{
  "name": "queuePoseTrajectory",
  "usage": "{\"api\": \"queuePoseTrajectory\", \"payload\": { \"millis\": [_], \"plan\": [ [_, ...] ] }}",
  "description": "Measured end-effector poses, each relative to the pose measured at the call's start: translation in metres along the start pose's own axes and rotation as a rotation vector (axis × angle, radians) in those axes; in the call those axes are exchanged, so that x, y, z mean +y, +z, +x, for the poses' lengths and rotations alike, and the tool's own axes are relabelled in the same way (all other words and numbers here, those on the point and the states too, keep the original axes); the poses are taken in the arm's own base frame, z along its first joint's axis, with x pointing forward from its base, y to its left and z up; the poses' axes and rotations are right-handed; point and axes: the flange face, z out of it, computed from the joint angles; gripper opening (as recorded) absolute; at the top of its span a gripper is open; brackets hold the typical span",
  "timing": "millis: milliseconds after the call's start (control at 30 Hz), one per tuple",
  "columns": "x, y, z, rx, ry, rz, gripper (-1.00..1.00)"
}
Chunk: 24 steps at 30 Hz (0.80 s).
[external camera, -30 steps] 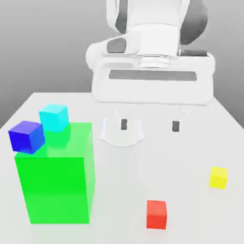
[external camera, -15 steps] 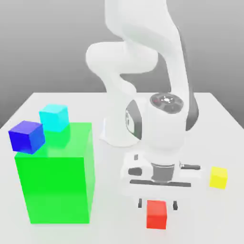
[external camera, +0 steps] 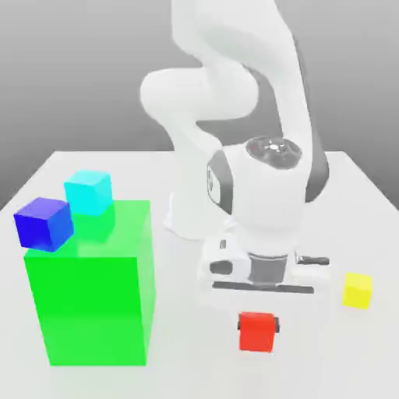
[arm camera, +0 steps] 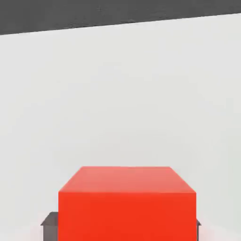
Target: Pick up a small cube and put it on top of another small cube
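Observation:
The small red cube (external camera: 256, 332) is near the front of the white table (external camera: 187, 374), right of the tall green block. My gripper (external camera: 256, 324) points straight down over it and is shut on it, with a dark fingertip (external camera: 277, 323) pressed against its side. In the hand view the red cube (arm camera: 127, 203) is close up, with dark fingertips (arm camera: 48, 225) at both of its sides. The small yellow cube (external camera: 358, 290) rests on the table at the exterior view's right, a short way from my hand.
A large green block (external camera: 90, 296) stands at the exterior view's left. A dark blue cube (external camera: 44, 224) and a cyan cube (external camera: 88, 192) sit on top of it. The arm's white base (external camera: 195, 222) stands behind my hand.
The arm came down from high over the table to the red cube. The jaws closed on the cube, which now sits slightly higher in the exterior view.

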Motion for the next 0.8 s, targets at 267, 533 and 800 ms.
{"api": "queuePoseTrajectory", "payload": {
  "millis": [267, 533, 800],
  "plan": [
    [0.057, -0.131, 0.144, 0.006, 0.630, 0.033, -1.00],
    [0.173, -0.246, 0.209, -0.004, 1.222, 0.009, -1.00],
    [0.196, -0.192, 0.213, 0.012, 1.305, -0.032, 1.00]
  ]
}}
